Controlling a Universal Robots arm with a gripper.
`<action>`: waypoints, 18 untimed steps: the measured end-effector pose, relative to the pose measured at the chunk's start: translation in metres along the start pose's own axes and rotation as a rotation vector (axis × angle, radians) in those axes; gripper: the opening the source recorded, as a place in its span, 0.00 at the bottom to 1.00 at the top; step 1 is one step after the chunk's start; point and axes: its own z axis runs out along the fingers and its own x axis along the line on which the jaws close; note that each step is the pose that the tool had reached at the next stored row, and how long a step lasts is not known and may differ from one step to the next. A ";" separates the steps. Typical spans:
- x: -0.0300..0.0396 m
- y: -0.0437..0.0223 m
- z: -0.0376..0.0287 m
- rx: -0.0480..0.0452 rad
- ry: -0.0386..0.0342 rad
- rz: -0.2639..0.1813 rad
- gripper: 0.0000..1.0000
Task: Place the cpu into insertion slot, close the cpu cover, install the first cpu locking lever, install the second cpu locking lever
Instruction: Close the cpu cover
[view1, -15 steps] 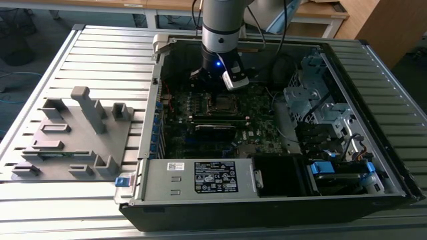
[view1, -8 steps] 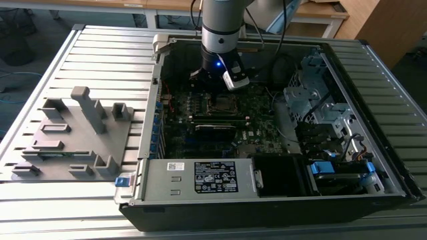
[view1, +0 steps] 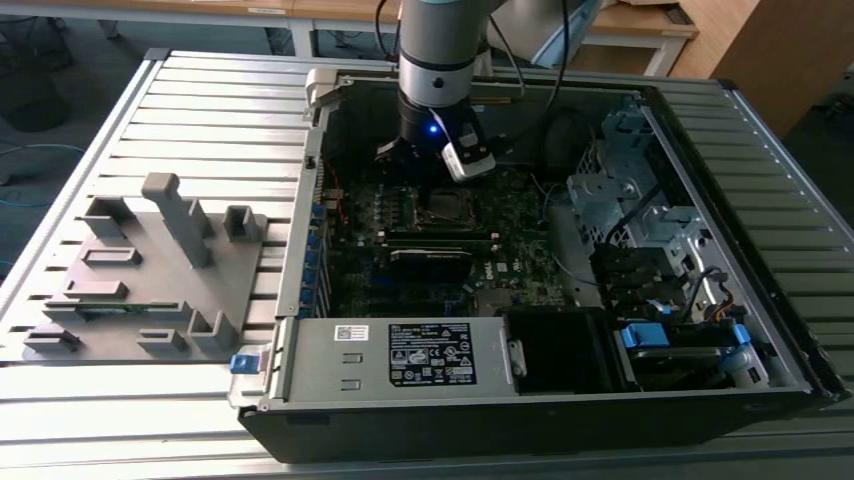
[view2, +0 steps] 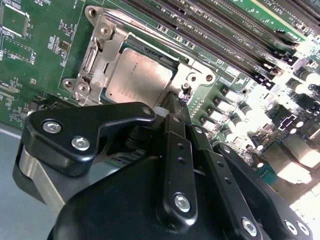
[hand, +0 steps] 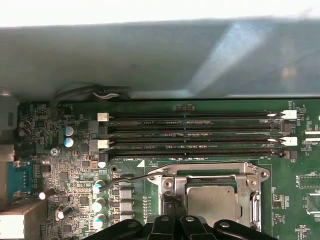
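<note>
We see the arm (view1: 438, 50) reaching down into an open computer case (view1: 534, 428). Its gripper (view2: 174, 102) hangs low over the green board (hand: 65, 175), with its tip just beside one corner of the cover (view2: 97, 55). The fingers (view2: 175, 112) look squeezed together, and we see nothing held between them. The cpu (view2: 137, 75) lies flat in the slot (view2: 152, 49). The cover lies flat on top of it, and the cpu's grey top shows through the square hole. A thin metal lever (hand: 131, 177) sticks out sideways from the cover's corner, close to the gripper. Long black slots (hand: 190, 135) run beside the cover. A grey tray (view1: 134, 280) sits on the table (view1: 214, 110), on the exterior view's left of the case.
</note>
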 end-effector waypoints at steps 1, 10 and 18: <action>0.0001 0.0000 0.0003 0.0000 0.0000 -0.002 0.10; 0.0002 0.0000 0.0010 -0.0001 -0.0001 -0.003 0.10; 0.0002 0.0000 0.0019 0.0000 0.0000 -0.004 0.10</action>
